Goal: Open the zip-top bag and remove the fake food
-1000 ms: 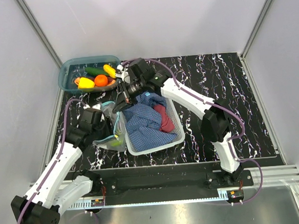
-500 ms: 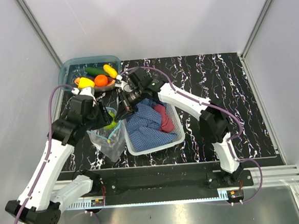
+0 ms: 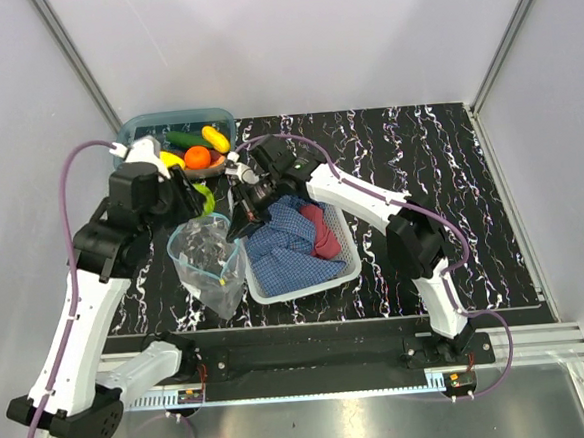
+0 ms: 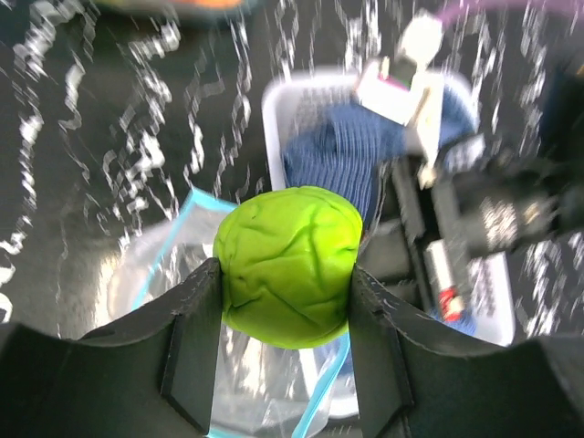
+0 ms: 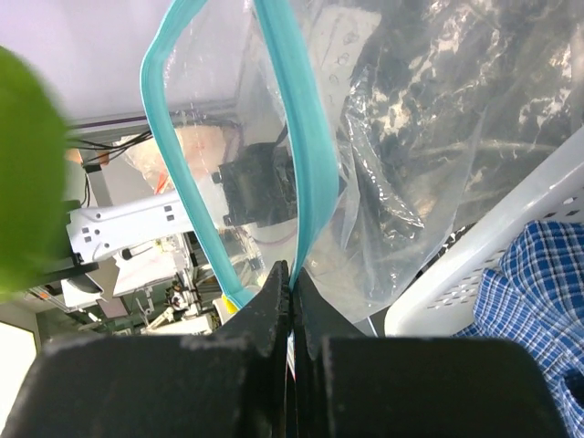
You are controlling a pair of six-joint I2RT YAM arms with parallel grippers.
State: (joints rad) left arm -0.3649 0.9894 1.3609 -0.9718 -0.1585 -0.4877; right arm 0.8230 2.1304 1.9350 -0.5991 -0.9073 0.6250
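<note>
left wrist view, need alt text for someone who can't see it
The left gripper clamps a wrinkled lime-green fake food piece between its black fingers, with the open, teal-edged zip-top bag just beyond it. Further off and blurred, a white basket holding a blue checked cloth sits on a black marbled table.

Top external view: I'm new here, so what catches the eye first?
A wrinkled lime-green plastic vegetable sits clamped in the left pincer, above the clear crinkly zip-top bag. The right pincer pinches the bag's teal zip strip, beside a white basket of blue checked cloth.
</note>
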